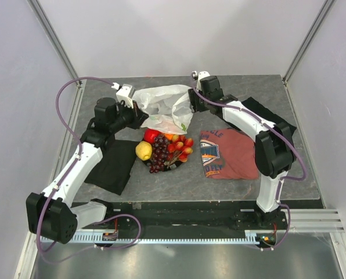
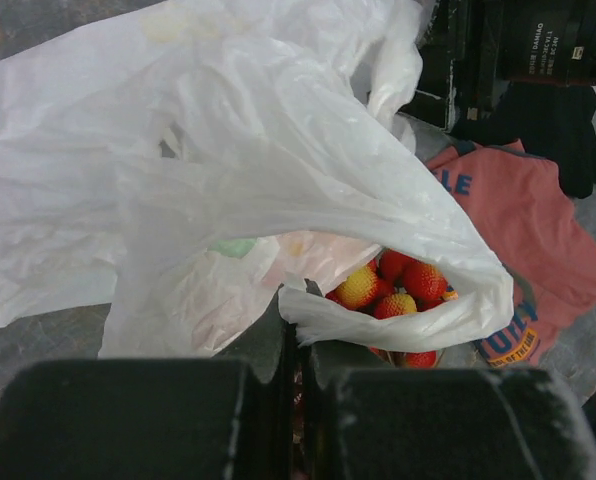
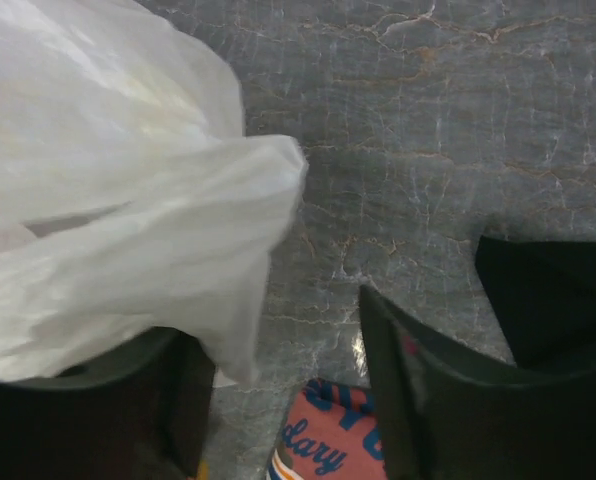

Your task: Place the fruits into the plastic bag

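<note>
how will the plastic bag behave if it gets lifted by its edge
The plastic bag looks thin and crinkled, so it'll probably flop and fold, not hold its mouth open. Likely light; the smooth film may slip when pinched.

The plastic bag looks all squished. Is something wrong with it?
No, nothing looks wrong. The bag hangs crumpled and floppy above the table, one edge drooping over the small red fruits. The left gripper pinches that edge. I see no tear.

"lary" on red T-shirt (image 3: 320,447)
</note>
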